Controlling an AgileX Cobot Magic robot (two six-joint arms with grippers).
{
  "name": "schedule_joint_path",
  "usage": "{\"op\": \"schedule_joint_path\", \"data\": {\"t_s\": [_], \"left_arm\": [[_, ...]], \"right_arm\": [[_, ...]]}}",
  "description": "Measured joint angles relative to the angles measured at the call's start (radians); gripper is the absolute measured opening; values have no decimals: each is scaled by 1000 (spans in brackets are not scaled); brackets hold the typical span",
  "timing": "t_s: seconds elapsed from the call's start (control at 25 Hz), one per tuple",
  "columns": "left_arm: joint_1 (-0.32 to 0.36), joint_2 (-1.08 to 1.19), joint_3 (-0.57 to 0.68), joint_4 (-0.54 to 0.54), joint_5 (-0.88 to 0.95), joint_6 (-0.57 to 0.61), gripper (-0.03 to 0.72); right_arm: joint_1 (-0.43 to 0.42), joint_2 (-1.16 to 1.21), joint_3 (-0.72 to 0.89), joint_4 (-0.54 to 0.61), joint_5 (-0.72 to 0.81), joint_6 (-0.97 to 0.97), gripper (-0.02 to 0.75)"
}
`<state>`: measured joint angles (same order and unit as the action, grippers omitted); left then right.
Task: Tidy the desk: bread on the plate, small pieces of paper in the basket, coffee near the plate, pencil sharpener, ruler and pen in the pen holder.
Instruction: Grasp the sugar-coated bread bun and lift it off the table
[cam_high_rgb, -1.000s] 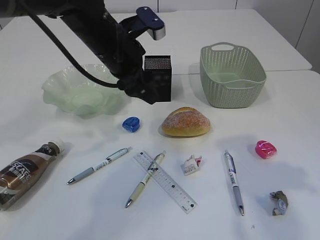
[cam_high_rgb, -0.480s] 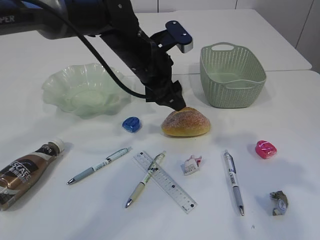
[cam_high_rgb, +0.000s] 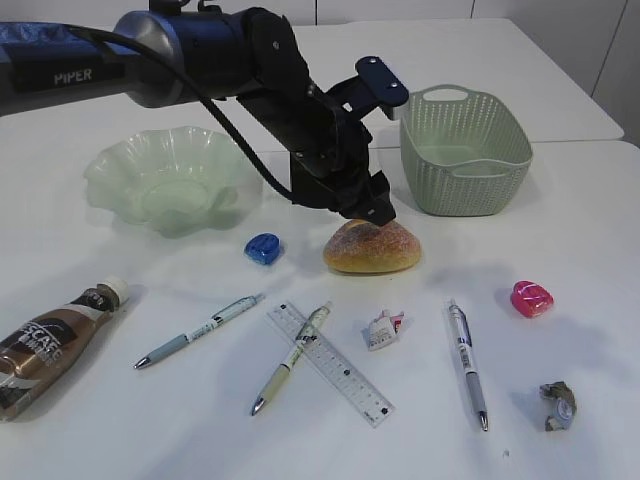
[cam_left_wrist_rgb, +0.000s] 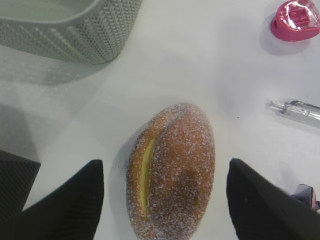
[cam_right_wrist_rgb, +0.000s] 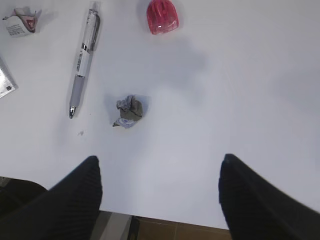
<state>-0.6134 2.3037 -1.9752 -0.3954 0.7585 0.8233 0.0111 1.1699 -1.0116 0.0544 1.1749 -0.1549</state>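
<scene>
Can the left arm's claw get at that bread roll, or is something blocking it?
Probably yes. The left claw hangs open right over the bread roll, a finger on either side, with nothing between them.

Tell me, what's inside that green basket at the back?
The green basket looks empty as far as its interior shows; its near wall hides the floor's front part, so something small and flat there couldn't be seen.

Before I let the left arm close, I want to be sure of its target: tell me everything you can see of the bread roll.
The bread roll is an oval golden-brown bun dusted with white powder, with a pale yellow slit along one side. It looks whole and lies flat on the white table, not yet on the plate. The left gripper stands open with a finger on either side of it, neither clearly touching. The basket sits behind it, apart.
</scene>
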Motion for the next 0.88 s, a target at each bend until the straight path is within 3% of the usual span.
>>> {"op": "schedule_joint_path", "data": {"t_s": [0.24, 0.48, 0.88], "left_arm": [[0, 0, 0, 0, -2, 0, 545], [0, 5, -2, 0, -4, 2, 599], [0, 57, -2, 0, -37, 2, 597]], "right_arm": [[0, 0, 0, -3, -10, 1, 566], [0, 0, 0, -3, -10, 2, 566], [0, 0, 0, -5, -25, 4, 566]]}}
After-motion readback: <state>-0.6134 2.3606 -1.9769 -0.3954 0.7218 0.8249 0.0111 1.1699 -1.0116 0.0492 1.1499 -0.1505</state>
